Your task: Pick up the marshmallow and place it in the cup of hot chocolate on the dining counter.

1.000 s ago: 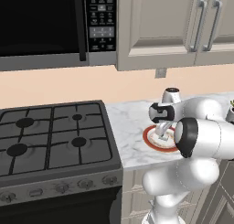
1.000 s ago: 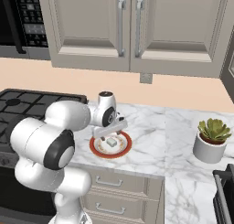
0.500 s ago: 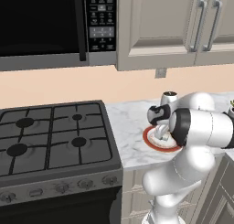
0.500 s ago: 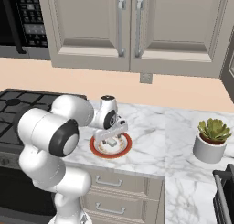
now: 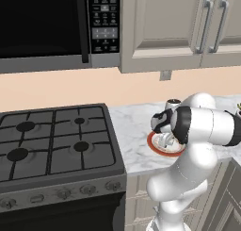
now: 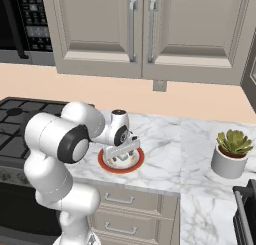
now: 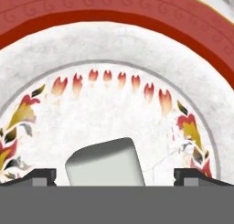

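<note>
The marshmallow (image 7: 104, 162), a small white block, lies on a round red-rimmed plate (image 7: 114, 17) with a flower pattern. My gripper (image 7: 117, 177) is open and low over the plate. Its two dark fingertips (image 7: 39, 176) stand wide apart, one on each side of the marshmallow, with a gap to it on both sides. From the base views the gripper (image 6: 121, 156) points down onto the plate (image 6: 106, 165) on the marble worktop, and the hand (image 5: 165, 140) covers the plate's (image 5: 155, 149) middle. The cup of hot chocolate and the dining counter are out of view.
A black gas stove (image 5: 52, 140) stands left of the plate, with a microwave (image 5: 47, 27) above it. A potted succulent (image 6: 231, 154) sits on the worktop (image 6: 170, 149) to the right. Beige wall cabinets (image 6: 140, 29) hang overhead.
The hand has come down closer to the plate, and the arm's elbow has swung higher. The plate has stayed put.
</note>
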Controlling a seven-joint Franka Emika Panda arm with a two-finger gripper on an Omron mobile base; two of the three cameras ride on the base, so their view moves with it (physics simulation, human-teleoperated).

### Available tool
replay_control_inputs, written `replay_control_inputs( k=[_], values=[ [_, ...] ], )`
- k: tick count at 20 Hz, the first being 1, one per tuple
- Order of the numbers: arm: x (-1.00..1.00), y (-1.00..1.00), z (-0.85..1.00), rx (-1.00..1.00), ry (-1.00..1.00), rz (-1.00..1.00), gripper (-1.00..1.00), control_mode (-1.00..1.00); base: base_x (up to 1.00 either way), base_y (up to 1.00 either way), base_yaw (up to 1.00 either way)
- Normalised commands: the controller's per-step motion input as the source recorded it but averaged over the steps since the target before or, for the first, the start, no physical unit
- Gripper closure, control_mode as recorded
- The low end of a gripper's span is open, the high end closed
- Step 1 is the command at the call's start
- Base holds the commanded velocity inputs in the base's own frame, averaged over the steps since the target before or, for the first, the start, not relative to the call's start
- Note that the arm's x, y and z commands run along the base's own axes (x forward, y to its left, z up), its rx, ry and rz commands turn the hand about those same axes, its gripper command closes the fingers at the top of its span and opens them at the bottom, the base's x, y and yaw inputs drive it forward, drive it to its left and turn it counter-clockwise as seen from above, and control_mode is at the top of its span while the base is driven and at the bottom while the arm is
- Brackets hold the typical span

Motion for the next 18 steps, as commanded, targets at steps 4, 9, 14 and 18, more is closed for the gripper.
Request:
replay_control_inputs(
  k=[4,9,14,18],
  values=[
    [0.00,0.00,-0.39,0.00,0.00,0.01,-1.00,-1.00,0.00,0.00,0.00],
    [0.00,0.00,-0.35,0.00,0.07,0.00,-1.00,-1.00,0.00,0.00,0.00],
    [0.00,-0.02,-0.50,0.00,0.05,0.00,-1.00,-1.00,0.00,0.00,0.00],
    [0.00,-0.01,-0.77,-0.01,0.10,0.00,1.00,-1.00,0.00,0.00,0.00]
  ],
)
